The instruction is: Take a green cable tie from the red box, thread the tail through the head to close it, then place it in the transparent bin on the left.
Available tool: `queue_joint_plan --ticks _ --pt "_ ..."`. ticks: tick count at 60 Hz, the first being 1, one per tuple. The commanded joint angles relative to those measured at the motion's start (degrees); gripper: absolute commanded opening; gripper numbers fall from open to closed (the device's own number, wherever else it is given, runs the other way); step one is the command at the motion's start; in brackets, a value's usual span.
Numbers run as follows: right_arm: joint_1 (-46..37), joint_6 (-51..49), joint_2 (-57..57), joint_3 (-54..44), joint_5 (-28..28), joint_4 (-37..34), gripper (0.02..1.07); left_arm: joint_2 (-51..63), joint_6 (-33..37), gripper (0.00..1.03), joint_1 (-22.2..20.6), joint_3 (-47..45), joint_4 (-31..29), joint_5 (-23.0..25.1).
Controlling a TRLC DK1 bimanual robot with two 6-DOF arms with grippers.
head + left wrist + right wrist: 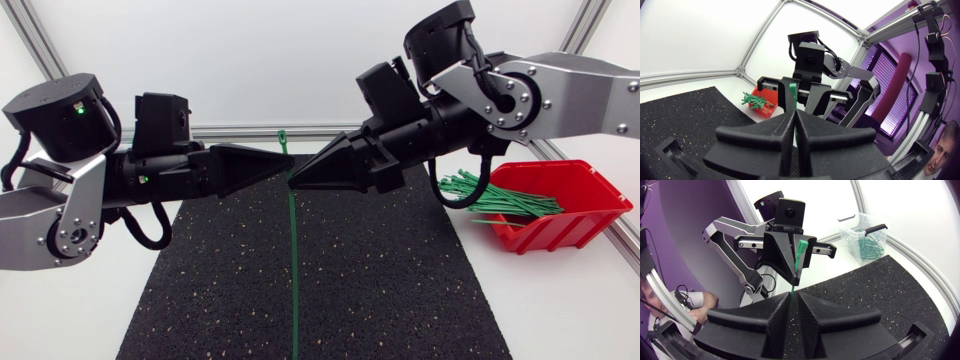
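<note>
Holding above the black mat (400,290) on the bench (60,320): left gripper (289,161) and right gripper (293,184) meet tip to tip over the mat's far half. The left is pinched onto one green cable tie (293,260), the right slightly open around it, tail running toward the mat's near edge. Red box (550,235) sits right of the mat.

Risk: tie not looped yet, and the long free tail could twist or slip from such a close grip.

Only the right wrist view shows the transparent bin (850,237); only the head view shows the full tail.
</note>
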Motion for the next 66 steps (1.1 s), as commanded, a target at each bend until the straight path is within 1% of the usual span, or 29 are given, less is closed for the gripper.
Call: queue_joint_plan --ticks 1,24,25,27,29,31,33,39,51,59,66 --pt "-0.3 2.4 0.0 -1.5 -0.6 1.1 0.08 -0.8 -1.8 0.03 0.0 -0.2 1.0 0.6" --pt "0.6 3.0 0.1 -2.3 -1.4 1.8 0.08 -1.3 -3.5 0.04 0.3 -0.1 1.1 0.7" --pt "0.6 3.0 0.2 -2.3 -1.4 1.9 0.08 -1.3 -3.7 0.05 0.4 -0.1 1.2 0.7" --pt "0.6 3.1 0.1 -2.4 -1.5 1.9 0.08 -1.2 -4.1 0.12 0.6 0.0 1.2 0.7" --pt "0.6 3.1 0.0 -2.6 -1.6 1.9 0.08 -1.2 -4.4 0.25 0.8 0.0 1.2 0.6" --pt "0.6 3.2 0.0 -2.6 -1.6 2.0 0.08 -1.2 -4.7 0.33 0.9 0.0 1.2 0.6" --pt "0.6 3.8 -0.1 -2.8 -1.6 2.7 0.08 -1.1 -4.9 0.34 0.9 0.0 1.2 0.6" --pt "0.5 4.3 -0.2 -3.1 -1.7 3.2 0.08 -1.1 -5.0 0.43 1.0 0.0 1.2 0.6" --pt "0.2 6.2 -0.3 -3.6 -1.6 5.1 0.08 -0.8 -5.4 0.43 2.1 0.2 1.2 0.5" --pt "-0.1 8.7 -0.6 -4.4 -1.6 7.6 0.08 -0.7 -5.4 0.42 2.2 0.2 1.2 0.4" --pt "-0.2 9.6 -0.5 -4.7 -1.5 8.2 0.08 -0.5 -5.4 0.42 2.2 0.1 1.4 0.3"
